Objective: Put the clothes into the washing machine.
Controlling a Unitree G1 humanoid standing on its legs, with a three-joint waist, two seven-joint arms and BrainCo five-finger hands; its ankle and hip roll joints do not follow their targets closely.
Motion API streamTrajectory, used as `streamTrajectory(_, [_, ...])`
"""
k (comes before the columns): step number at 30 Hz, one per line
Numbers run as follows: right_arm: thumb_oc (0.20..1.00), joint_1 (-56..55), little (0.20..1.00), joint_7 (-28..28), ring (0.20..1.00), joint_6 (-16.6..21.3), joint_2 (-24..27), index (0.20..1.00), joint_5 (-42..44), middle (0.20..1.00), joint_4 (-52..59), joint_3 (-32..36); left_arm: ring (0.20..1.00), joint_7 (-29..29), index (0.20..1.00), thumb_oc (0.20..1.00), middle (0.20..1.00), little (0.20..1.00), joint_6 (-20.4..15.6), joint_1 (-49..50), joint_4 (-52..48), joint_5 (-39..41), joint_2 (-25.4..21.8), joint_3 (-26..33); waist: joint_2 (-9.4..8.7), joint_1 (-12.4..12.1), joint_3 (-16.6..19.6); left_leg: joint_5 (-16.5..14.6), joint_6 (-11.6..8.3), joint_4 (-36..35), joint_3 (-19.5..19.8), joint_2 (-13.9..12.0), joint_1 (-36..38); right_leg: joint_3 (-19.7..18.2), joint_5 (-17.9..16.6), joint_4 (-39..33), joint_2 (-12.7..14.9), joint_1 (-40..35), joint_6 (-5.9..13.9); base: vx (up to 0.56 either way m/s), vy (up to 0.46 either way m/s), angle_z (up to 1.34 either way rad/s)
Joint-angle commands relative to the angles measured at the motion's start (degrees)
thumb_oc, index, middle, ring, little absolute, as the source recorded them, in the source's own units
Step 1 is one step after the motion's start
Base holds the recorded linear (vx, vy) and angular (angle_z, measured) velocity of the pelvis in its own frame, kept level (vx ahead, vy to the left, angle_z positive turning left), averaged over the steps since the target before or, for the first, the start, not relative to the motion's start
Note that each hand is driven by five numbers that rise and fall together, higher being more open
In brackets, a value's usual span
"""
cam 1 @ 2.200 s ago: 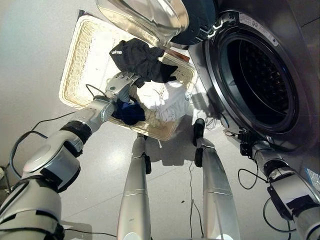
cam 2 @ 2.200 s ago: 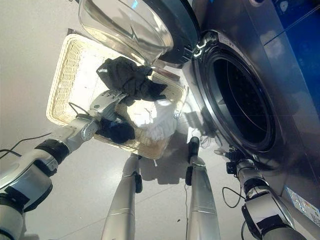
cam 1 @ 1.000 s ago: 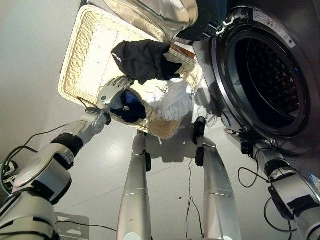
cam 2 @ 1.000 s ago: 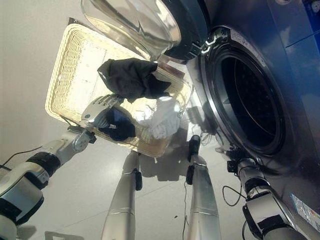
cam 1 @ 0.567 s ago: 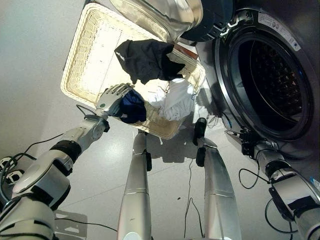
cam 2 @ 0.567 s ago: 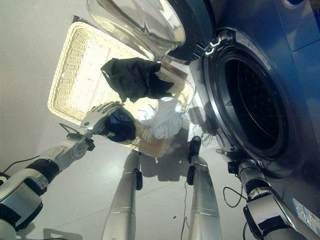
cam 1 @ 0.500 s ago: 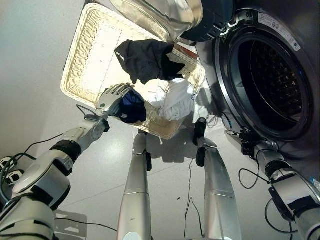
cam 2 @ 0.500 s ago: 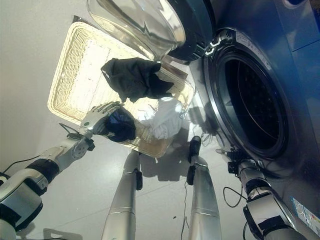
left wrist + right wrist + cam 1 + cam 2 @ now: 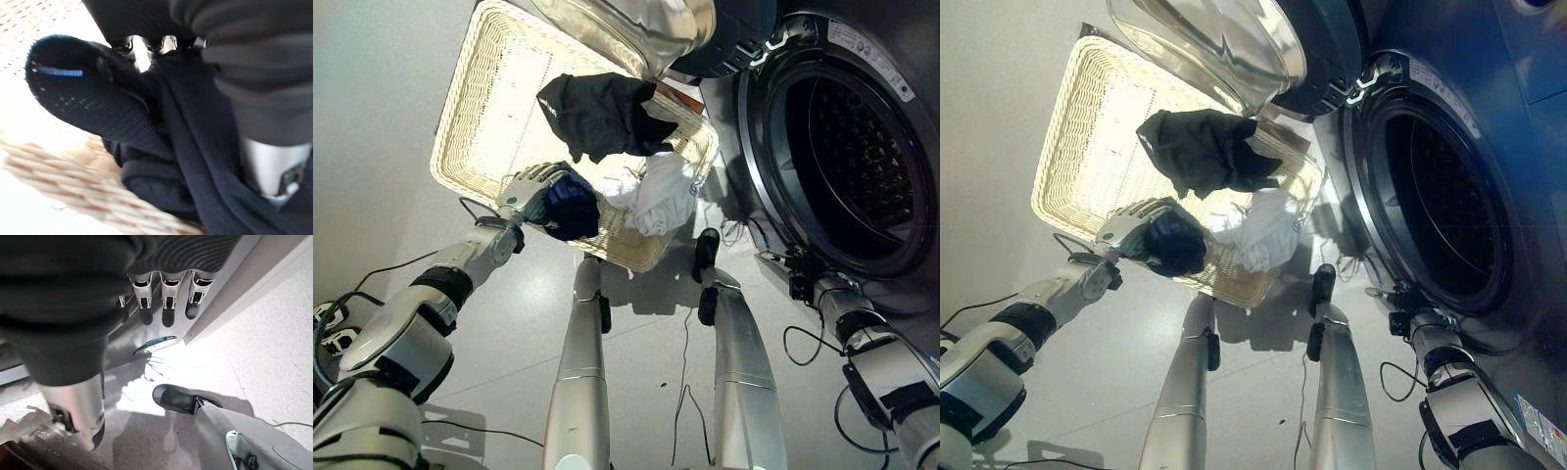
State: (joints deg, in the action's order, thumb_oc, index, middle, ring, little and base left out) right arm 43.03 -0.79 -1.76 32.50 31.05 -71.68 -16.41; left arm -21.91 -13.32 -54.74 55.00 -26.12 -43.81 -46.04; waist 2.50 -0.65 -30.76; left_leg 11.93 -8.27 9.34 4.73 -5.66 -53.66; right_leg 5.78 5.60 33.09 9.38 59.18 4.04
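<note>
No garment up, three left in the basket.

L hand [image 9: 530, 188] has its fingers spread open over the navy cloth [image 9: 572, 206], which still lies in the basket [image 9: 480, 108] by its near rim, so the pick isn't done yet and the grasp is next. Black top [image 9: 602, 113] and white shirt [image 9: 661, 191] lie in the basket's right end, under the open door [image 9: 626, 29]. Washer drum [image 9: 857, 166] gapes, nothing visible inside. R hand [image 9: 166, 293] hangs low by the machine front, fingers straight, holding nothing.
</note>
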Motion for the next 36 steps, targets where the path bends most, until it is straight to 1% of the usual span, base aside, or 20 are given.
streamTrajectory(1, [1.000,-1.29,1.000,0.60,1.000,-1.19,3.09,1.000,0.53,1.000,1.08,-1.44,1.000,0.57,1.000,1.000,1.000,1.000,4.23,-1.02,4.58,-1.03,-0.80,2.04,-1.65,-0.06,0.97,-6.95,3.87,8.23,-3.74,3.92,-1.16,0.43,-11.85,-13.09,-3.66,-2.64,2.58,0.00,0.000,0.00])
streamTrajectory(4, [1.000,-1.00,1.000,0.47,1.000,-0.89,3.05,1.000,0.71,1.000,1.03,-1.75,1.000,1.26,1.000,1.000,1.000,1.000,5.01,-2.70,5.42,-1.79,-0.81,1.67,-1.97,0.13,0.97,-6.81,3.75,8.19,-3.80,3.81,-1.47,0.50,-12.00,-13.23,-3.67,-2.42,2.64,0.00,0.000,0.00])
streamTrajectory(5, [1.000,-1.01,1.000,0.57,1.000,-0.78,2.91,1.000,0.78,1.000,1.13,-1.84,0.520,1.78,0.520,0.520,0.520,0.520,4.88,-3.12,5.62,-1.98,-0.87,1.54,-2.10,0.19,0.97,-6.77,3.74,8.21,-3.80,3.78,-1.58,0.54,-12.10,-13.27,-3.68,-2.36,2.69,0.00,0.000,0.00])
streamTrajectory(6, [1.000,-0.81,1.000,0.59,1.000,-0.83,2.85,1.000,0.90,1.000,1.11,-1.93,0.200,2.53,0.200,0.200,0.200,0.200,4.43,-3.62,5.85,-2.32,-0.86,1.38,-2.23,0.24,0.97,-6.74,3.73,8.18,-3.82,3.75,-1.62,0.61,-12.17,-13.34,-3.69,-2.36,2.72,0.00,0.000,0.00])
streamTrajectory(13, [1.000,-0.24,1.000,0.83,1.000,-0.75,2.50,1.000,1.23,1.000,1.18,-2.33,0.200,5.41,0.200,0.200,0.200,0.200,4.39,-5.15,6.54,-1.24,0.35,0.14,-2.77,0.65,0.97,-6.75,3.76,8.11,-3.77,3.75,-1.83,0.59,-12.52,-13.63,-3.94,-2.13,2.74,0.00,0.000,0.00])
streamTrajectory(18, [1.000,-0.12,1.000,0.75,1.000,-0.56,2.50,1.000,1.39,1.000,1.28,-2.46,0.200,7.76,0.200,0.200,0.200,0.200,4.10,-5.72,6.39,0.03,0.19,-0.16,-2.83,0.75,0.97,-6.75,3.76,8.18,-3.86,3.67,-1.81,0.65,-12.57,-13.58,-3.98,-2.14,2.77,0.00,0.000,0.00])
streamTrajectory(32, [1.000,-0.03,1.000,0.89,1.000,-0.11,2.02,1.000,1.38,1.000,1.62,-2.55,0.200,9.31,0.200,0.200,0.200,0.200,3.18,-5.33,5.81,0.74,0.70,-0.23,-2.59,0.79,0.97,-6.63,3.79,7.75,-4.04,3.91,-1.58,0.57,-12.79,-13.98,-4.05,-2.18,2.76,0.00,0.000,0.00])
streamTrajectory(36, [1.000,0.16,1.000,0.89,1.000,-0.17,2.16,1.000,1.54,1.000,1.50,-2.47,0.200,9.19,0.200,0.200,0.200,0.200,3.11,-5.29,5.42,3.07,0.77,-0.07,-2.48,0.74,0.97,-6.64,3.78,7.89,-4.00,3.96,-1.72,0.52,-12.82,-13.95,-3.97,-2.05,2.74,0.00,0.000,0.00])
